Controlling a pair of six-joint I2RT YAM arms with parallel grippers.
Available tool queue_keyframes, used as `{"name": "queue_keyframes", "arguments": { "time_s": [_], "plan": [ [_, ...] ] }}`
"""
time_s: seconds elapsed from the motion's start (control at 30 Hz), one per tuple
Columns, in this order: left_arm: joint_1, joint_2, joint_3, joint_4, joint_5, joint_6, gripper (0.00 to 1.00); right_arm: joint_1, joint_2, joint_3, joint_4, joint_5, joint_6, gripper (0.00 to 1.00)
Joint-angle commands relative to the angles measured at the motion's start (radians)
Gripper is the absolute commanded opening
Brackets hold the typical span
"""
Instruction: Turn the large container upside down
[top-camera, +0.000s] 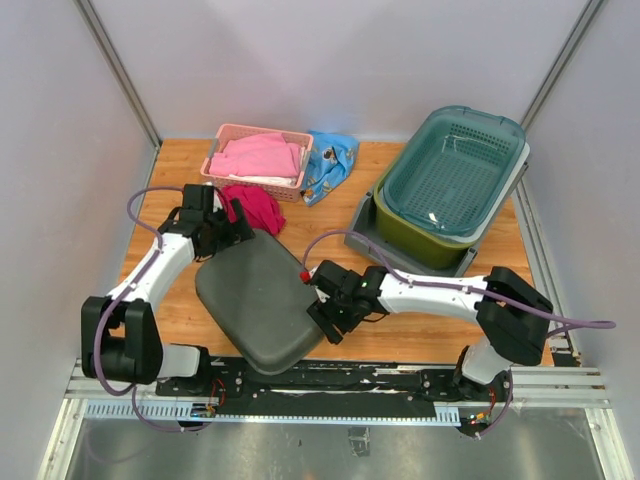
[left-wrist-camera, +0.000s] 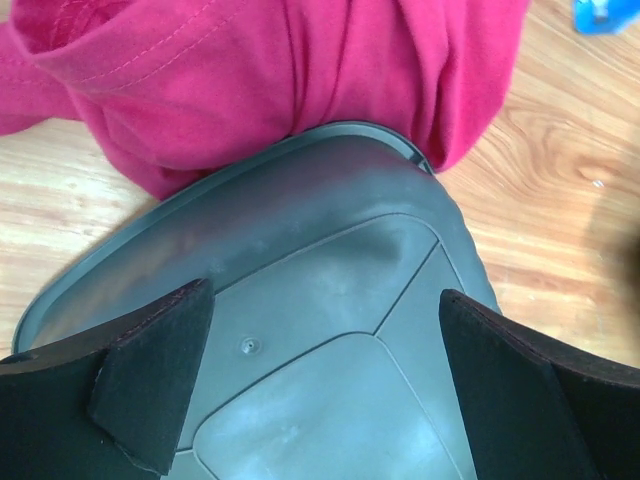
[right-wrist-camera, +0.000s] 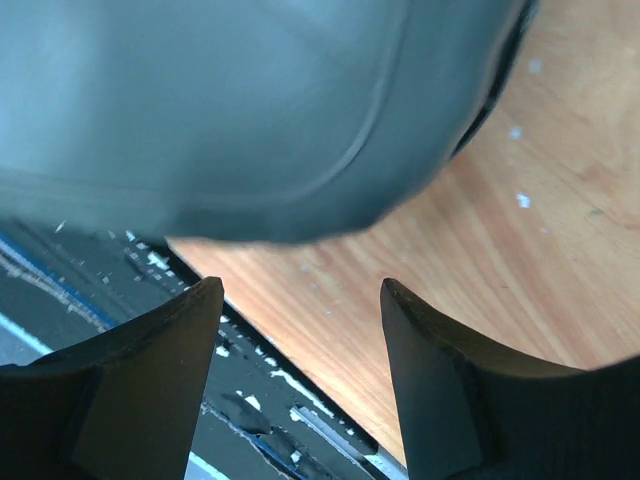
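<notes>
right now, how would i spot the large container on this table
On the wooden table, look at the left of the near half. The large container lies there bottom up, its far edge against a magenta cloth. It is dark grey and solid-walled, unlike the teal perforated basket stacked at right.

Left tool (left-wrist-camera: 322, 305), right tool (right-wrist-camera: 298, 300), both agape.

Bright, even light; blurred right-wrist close-up.

Two arms (top-camera: 160, 265), white links (top-camera: 425, 293), black joints (top-camera: 515, 312), looping purple cables (top-camera: 135, 205), matte black wedge-shaped jaws
</notes>
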Motion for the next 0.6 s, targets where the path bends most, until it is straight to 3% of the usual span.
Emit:
{"name": "queue_keyframes", "arguments": {
  "time_s": [0.0,0.3,0.57],
  "plan": [
    [-0.042,-0.063,-0.092,-0.010,0.177,-0.059,0.99,-0.089,0.012,0.000,-0.012,0.075,0.090,0.66],
    [-0.190,-0.251,-0.198,-0.021,0.259,-0.209,0.99,-0.283,-0.067,-0.051,-0.007,0.156,0.137,0.66],
    [-0.219,-0.375,-0.039,-0.136,0.068,-0.185,0.99,-0.287,-0.154,-0.180,0.063,0.105,0.166,0.64]
  ]
}}
